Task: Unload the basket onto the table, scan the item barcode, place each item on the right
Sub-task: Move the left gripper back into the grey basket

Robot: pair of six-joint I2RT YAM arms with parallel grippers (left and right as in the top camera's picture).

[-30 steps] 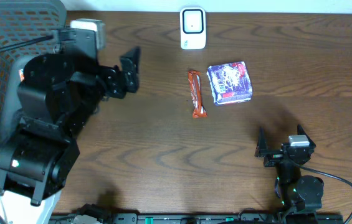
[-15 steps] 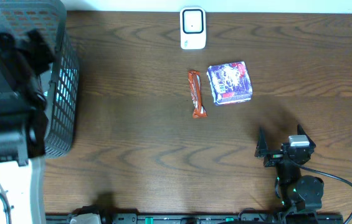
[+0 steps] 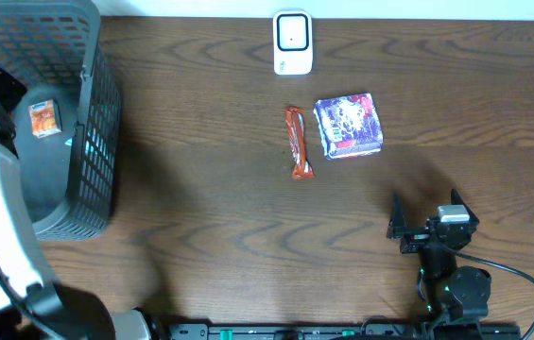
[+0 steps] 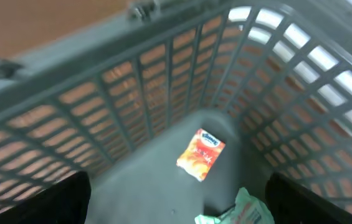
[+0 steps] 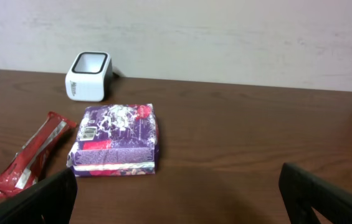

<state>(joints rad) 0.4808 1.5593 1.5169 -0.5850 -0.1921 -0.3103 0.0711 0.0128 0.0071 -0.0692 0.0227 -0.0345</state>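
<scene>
The left fingers (image 4: pixel 38 202) stood wide apart and held nothing, hanging over the grey basket (image 3: pixel 96 113) at the left edge of the wooden surface (image 3: pixel 200 208). On the basket's floor lay an orange packet (image 4: pixel 201 154), with a green and white wrapper (image 4: pixel 238 210) near it at the lower edge of the left wrist view. The right fingers (image 5: pixel 32 199) were also spread fully and empty, low over the surface at its near right side and well apart from the goods. The purple packet (image 3: pixel 349 125) lay flat near the middle of the surface, with the red snack bar (image 3: pixel 295 142) just beside it on its left, the two not touching. The white scanner (image 3: pixel 292 42) stood behind them at the far edge, near the wall.
</scene>
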